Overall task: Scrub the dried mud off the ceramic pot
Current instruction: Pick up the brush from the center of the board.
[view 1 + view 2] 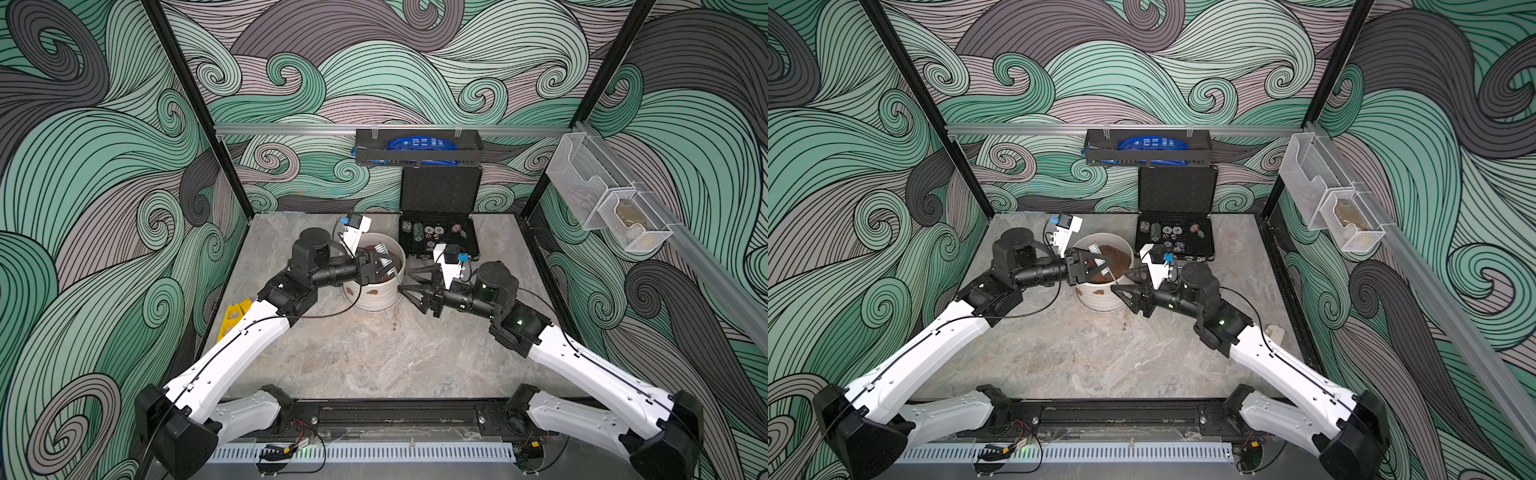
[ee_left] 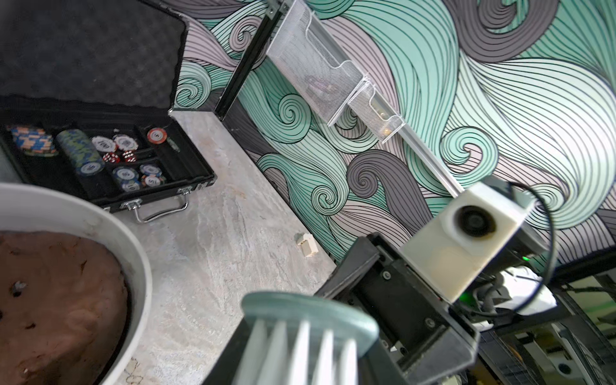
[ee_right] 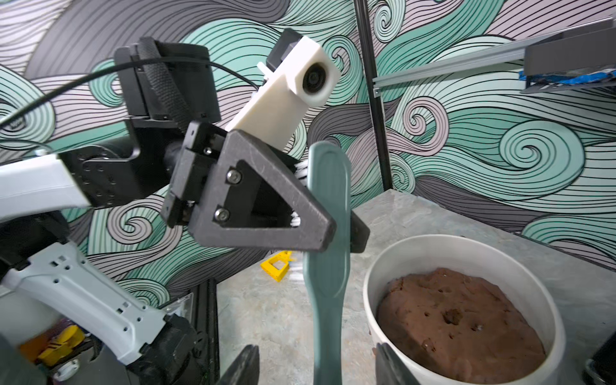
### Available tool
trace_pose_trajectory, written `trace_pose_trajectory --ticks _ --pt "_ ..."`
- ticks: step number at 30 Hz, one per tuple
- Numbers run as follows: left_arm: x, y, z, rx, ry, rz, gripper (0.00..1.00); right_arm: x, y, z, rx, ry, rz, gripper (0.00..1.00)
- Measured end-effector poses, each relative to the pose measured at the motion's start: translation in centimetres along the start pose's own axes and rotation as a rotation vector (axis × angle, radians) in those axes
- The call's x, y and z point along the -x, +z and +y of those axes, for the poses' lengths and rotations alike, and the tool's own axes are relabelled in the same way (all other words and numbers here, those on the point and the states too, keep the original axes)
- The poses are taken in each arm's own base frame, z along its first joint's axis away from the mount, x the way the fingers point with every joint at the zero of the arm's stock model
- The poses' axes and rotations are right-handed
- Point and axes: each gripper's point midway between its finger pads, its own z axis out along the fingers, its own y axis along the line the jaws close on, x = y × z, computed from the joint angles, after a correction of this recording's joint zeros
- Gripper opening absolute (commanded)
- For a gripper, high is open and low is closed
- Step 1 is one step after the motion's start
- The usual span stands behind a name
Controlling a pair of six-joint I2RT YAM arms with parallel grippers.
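The ceramic pot (image 1: 376, 301) (image 1: 1100, 301) is white and ribbed and stands mid-table, filled with a brown soil mound (image 3: 460, 320). Small reddish-brown patches of dried mud (image 1: 372, 292) (image 1: 1099, 292) cling to its front wall. My left gripper (image 1: 388, 266) (image 3: 346, 233) is shut on the bristle head of a grey-green brush (image 3: 328, 206) (image 2: 310, 311), held over the pot's near right rim (image 2: 133, 266). The brush handle hangs down between the fingers of my right gripper (image 1: 405, 280) (image 3: 316, 363), which stands open with a gap on each side of the handle.
An open black chip case (image 1: 438, 237) sits behind the pot on the right. A yellow part (image 1: 235, 316) lies at the left table edge, a small beige block (image 1: 1275, 332) at the right edge. Mud crumbs (image 1: 392, 320) dot the table before the pot.
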Motion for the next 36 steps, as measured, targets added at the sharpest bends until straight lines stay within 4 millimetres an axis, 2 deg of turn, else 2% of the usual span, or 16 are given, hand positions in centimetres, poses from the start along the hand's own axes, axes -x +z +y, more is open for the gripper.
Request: trace_pose_trajectory --ticks 4,14,23,34,36 --pt "0.6 -0.3 -1.2 -0.064 0.050 -0.005 0.25 -0.3 -0.2 0.6 0.069 0.033 0.005 0.57" --pt "0.5 -0.7 -3.8 -0.205 0.149 0.011 0.25 0.0 -0.3 3.3 0.253 0.059 0.012 0.54" --pt "0.0 -0.8 -4.7 -0.264 0.175 0.038 0.26 -0.6 0.0 4.1 0.327 0.086 0.033 0.47" --pt "-0.2 -0.8 -4.7 -0.274 0.171 0.049 0.29 -1.0 0.5 3.6 0.316 0.105 0.041 0.26" --pt "-0.2 -0.8 -4.7 -0.274 0.172 0.048 0.31 -0.9 0.5 3.5 0.310 0.111 0.040 0.19"
